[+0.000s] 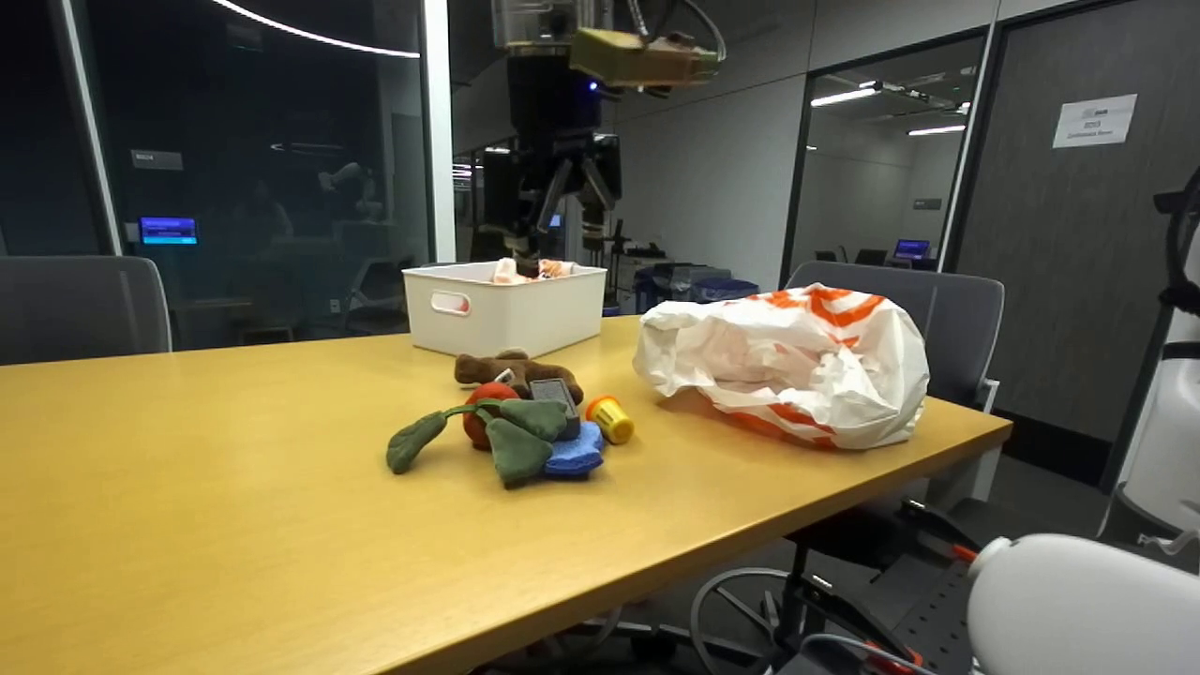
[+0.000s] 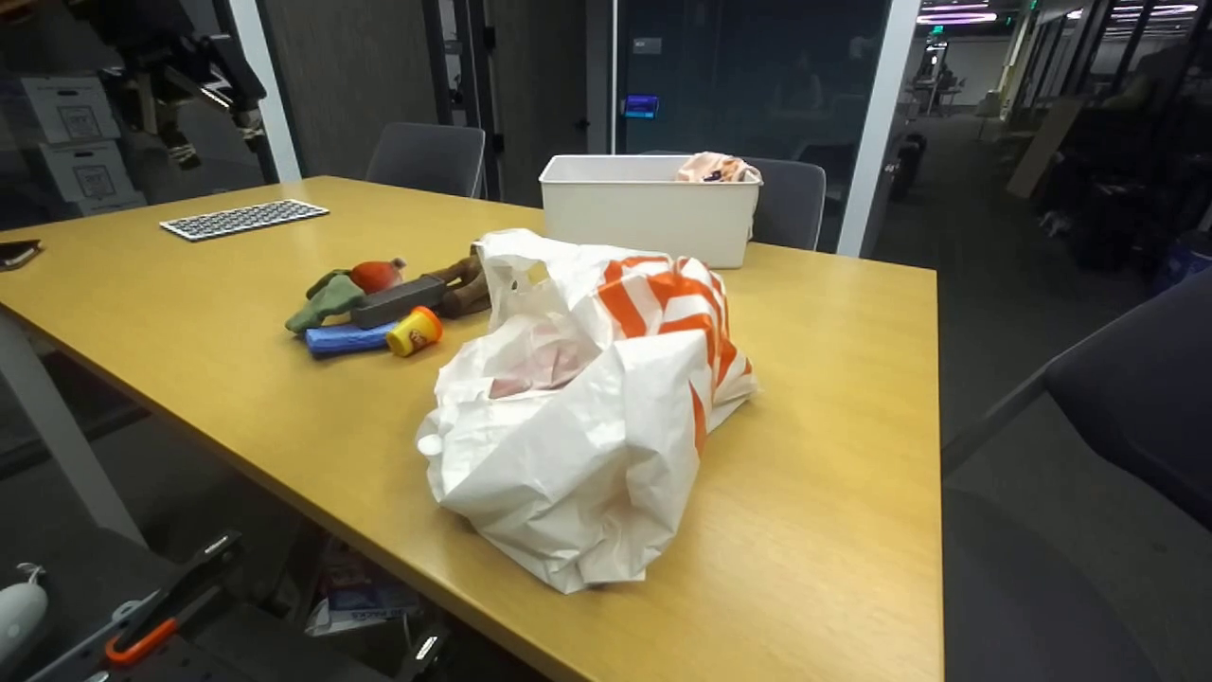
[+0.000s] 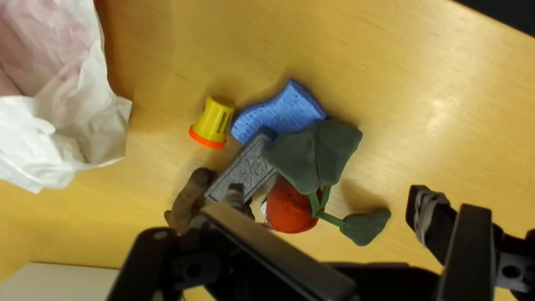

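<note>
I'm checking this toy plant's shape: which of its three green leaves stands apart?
The smallest leaf, lowest and rightmost in the wrist view; the two larger leaves lie side by side, next to the blue sponge.

Below the black two-fingered gripper (image 2: 218,145), on the yellow wooden table (image 3: 418,62), a red-and-green stuffed plant (image 3: 307,171) overlaps a grey rectangular block (image 3: 246,167) and a blue curved sponge (image 3: 282,110); in the wrist view, a crumpled white plastic bag (image 3: 71,138) lies to the gripper's upper left.

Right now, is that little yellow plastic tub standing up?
No, the yellow tub lies on its side, its round orange lid facing sideways.
</note>
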Available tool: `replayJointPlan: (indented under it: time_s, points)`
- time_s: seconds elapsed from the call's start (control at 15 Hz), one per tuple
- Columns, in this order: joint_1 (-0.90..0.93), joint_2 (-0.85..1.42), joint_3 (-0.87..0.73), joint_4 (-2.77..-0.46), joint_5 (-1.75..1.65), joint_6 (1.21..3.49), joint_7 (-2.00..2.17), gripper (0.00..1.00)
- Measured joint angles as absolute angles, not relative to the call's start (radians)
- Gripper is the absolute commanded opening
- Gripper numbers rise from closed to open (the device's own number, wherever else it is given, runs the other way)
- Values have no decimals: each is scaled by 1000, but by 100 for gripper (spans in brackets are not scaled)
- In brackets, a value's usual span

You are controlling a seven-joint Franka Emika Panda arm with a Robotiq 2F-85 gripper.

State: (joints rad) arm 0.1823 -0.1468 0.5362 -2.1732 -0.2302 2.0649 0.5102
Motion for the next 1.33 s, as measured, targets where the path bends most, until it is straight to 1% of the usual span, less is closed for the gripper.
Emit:
replayJointPlan:
  time_s: [0.13, 0.33, 0.8, 1.07, 1.33]
  points:
    - [175, -23, 534, -2092, -326, 2066, 524, 100]
    - [220, 164, 457, -1964, -416, 2069, 521, 100]
    - [362, 549, 276, -1618, -379, 2094, 446, 100]
    - [383, 641, 220, -1517, -269, 2064, 416, 100]
    - [406, 643, 191, -1506, -246, 1998, 417, 100]
